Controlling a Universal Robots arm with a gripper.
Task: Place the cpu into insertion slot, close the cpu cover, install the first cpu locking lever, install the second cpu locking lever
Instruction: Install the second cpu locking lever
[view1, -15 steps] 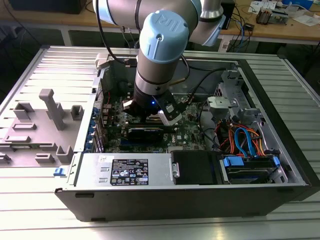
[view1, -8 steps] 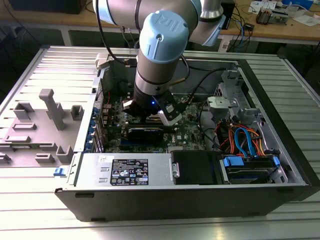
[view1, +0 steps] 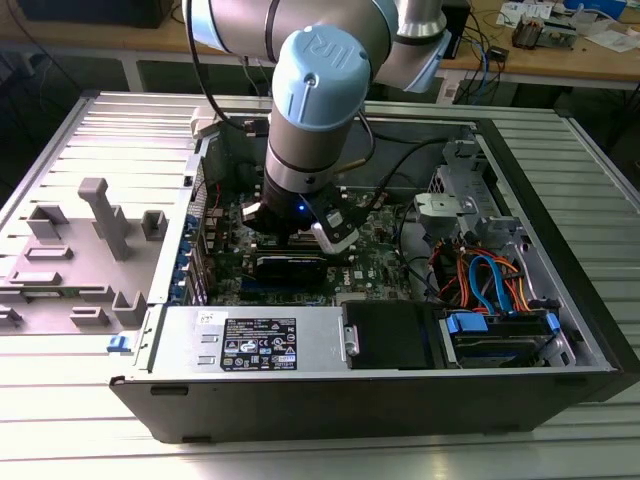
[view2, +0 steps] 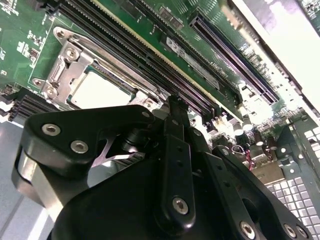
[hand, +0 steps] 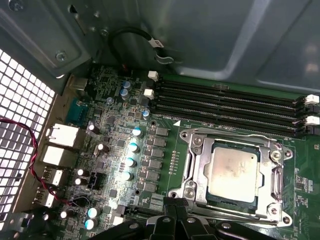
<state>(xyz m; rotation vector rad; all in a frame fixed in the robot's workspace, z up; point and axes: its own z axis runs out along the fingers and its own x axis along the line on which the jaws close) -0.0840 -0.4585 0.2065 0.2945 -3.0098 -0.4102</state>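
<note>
My gripper (hand: 172, 212) sits just beside the near edge of the socket, its dark fingers (view2: 176, 112) drawn narrow, tips close together and holding nothing that I can see; in the exterior view the gripper (view1: 300, 232) hangs low inside the open computer case (view1: 560, 300), over the green motherboard (hand: 120, 150).

The cpu (hand: 233, 173) already lies flat in the insertion slot (hand: 212, 200), its grey top showing through the window of the cpu cover (hand: 197, 165); the cover looks folded down over the chip in both wrist views, the chip (view2: 100, 92) pale inside the silvery frame (view2: 70, 65). I judge the placing and the cover done, and the locking levers to be the step in hand; I cannot tell for sure whether either thin lever along the frame's sides is latched.

To do it well I would keep the tips narrow and press on the lever only, never on the chip's top or the 4 long black memory slots (hand: 225, 107) on the far side of the socket; a sideways slip there could scrape the board.

My arm (view1: 320, 90) comes down steeply from above, wrist pointed nearly straight down into the case, well apart from the drive cables (view1: 495, 285) at the exterior view's right.
</note>
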